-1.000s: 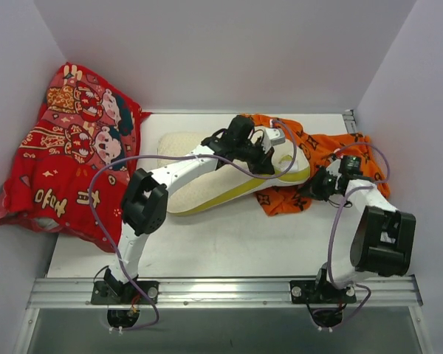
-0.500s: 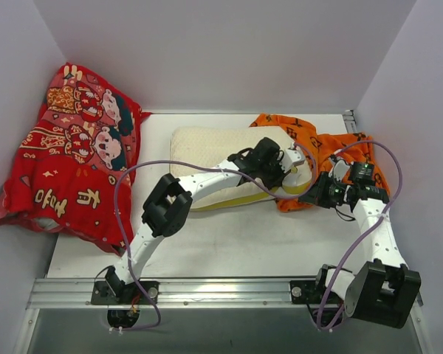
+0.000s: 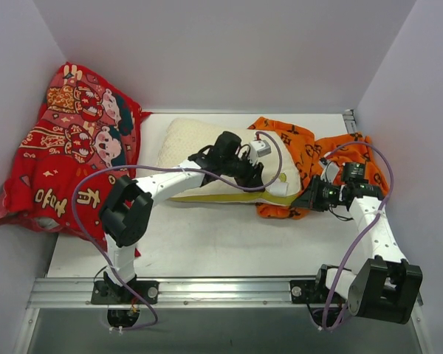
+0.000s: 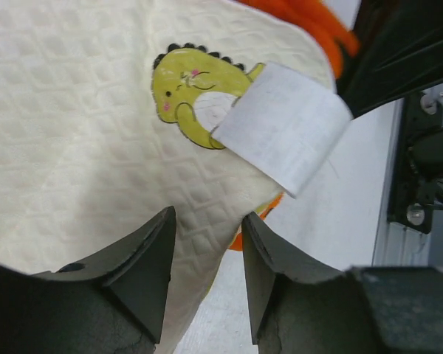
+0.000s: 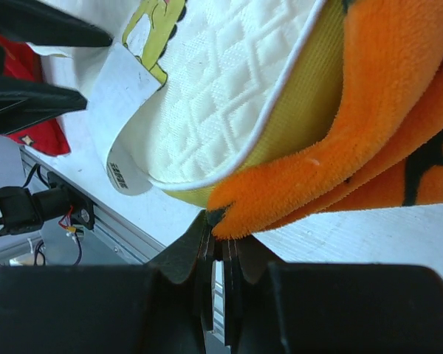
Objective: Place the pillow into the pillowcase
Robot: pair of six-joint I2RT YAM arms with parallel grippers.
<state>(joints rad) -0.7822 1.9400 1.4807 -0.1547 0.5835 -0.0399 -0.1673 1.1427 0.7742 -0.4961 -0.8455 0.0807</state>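
Note:
The cream quilted pillow (image 3: 188, 147) lies across the middle of the table, its right end inside the mouth of the orange pillowcase (image 3: 289, 144). My left gripper (image 4: 207, 218) stands open over the pillow's near corner (image 4: 81, 147). The pillow's edge lies loose between the jaws, below a yellow dinosaur mark (image 4: 184, 92) and a white label (image 4: 284, 133). My right gripper (image 5: 220, 225) is shut on the lower hem of the pillowcase (image 5: 384, 110), under the pillow's (image 5: 229, 88) yellow-green side band. From above, the right gripper (image 3: 311, 199) is at the case's near edge.
A red cartoon-printed cloth (image 3: 66, 162) is heaped against the left wall. White walls close in the table on three sides. A metal rail (image 3: 221, 291) with both arm bases runs along the near edge. The right arm's black body (image 4: 421, 147) is close to my left gripper.
My left gripper has opened and let go of the pillow, and its arm has drawn back to the left. The right gripper stays shut on the pillowcase hem.

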